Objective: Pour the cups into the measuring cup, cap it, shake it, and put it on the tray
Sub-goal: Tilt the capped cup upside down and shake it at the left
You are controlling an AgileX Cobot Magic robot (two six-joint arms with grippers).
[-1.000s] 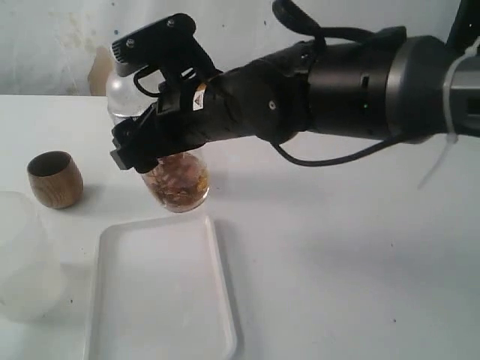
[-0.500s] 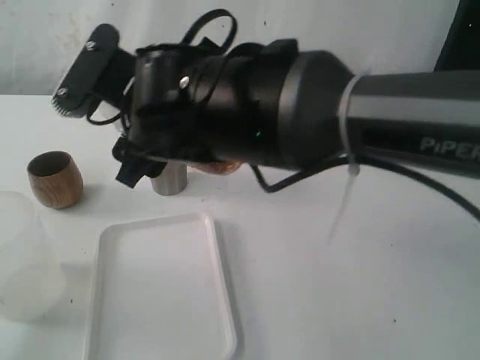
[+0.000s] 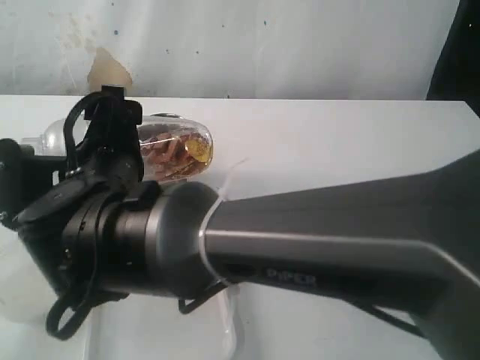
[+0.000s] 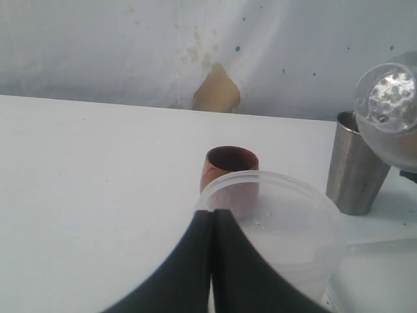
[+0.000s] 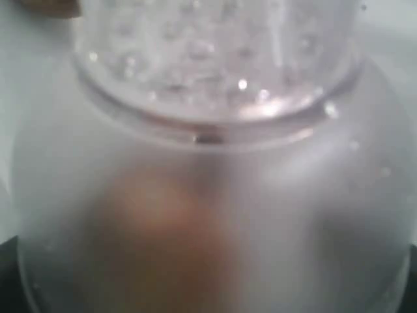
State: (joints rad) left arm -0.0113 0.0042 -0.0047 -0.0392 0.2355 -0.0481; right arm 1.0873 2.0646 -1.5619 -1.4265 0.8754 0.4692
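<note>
The measuring cup lies on its side in the air with my right gripper shut around its middle. Brown and yellow contents sit at its right end, and the cap points left. It fills the right wrist view as a blur, with the cap beyond. In the left wrist view the wooden cup and the steel tumbler stand upright on the table, with the capped end hanging above the tumbler. My left gripper is shut with nothing in it. A corner of the tray shows.
A frosted plastic container stands right in front of my left gripper, between it and the wooden cup. In the exterior view the right arm fills the foreground and hides most of the table, the cups and most of the tray.
The right arm has swung toward the camera, turning the measuring cup from near upright to lying sideways, cap to the left. The arm now covers the wooden cup and the tray.
</note>
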